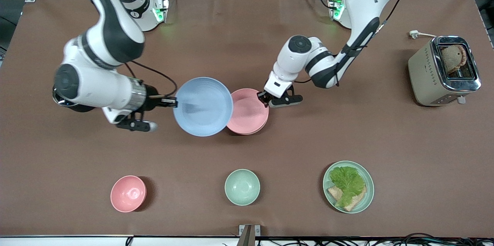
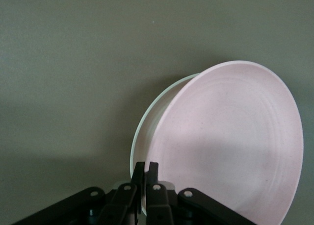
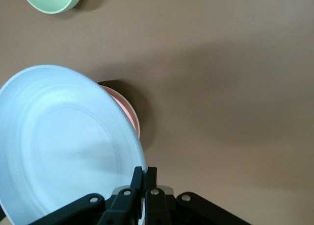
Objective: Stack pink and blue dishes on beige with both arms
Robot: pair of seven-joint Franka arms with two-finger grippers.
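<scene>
Along the table's front edge you see a pink bowl, a mint bowl and a lettuce plate. Mid-table, your left gripper is clamped on the rim of the pink plate, which lies tilted on the beige plate. Your right gripper is pinched on the blue plate, held in the air overlapping the pink plate's edge. A toaster sits by the left arm's end edge.

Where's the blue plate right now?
The blue plate is held by the right pincer, overlapping the pink plate mid-table.
</scene>
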